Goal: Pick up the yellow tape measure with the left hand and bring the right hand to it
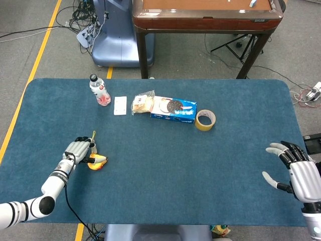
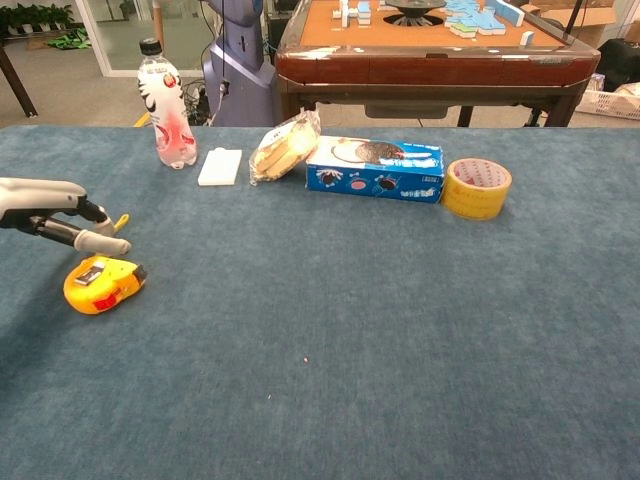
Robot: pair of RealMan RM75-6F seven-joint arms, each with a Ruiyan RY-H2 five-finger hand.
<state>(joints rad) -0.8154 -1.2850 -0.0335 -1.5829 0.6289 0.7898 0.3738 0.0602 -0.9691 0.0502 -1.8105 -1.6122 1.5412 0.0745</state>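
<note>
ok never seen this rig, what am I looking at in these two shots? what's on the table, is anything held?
It is a two-armed robot at a blue table, each arm ending in a fingered robot hand. One shot looks down from its head, the other looks forward from its chest.

The left robot hand is over the yellow tape measure, which looks to lie on the cloth, not lifted. The right robot hand is open at the right edge and shows in the head shot only.

Along the back: a bottle, a white pad, a wrapped snack, a cookie box and a tape roll.
</note>
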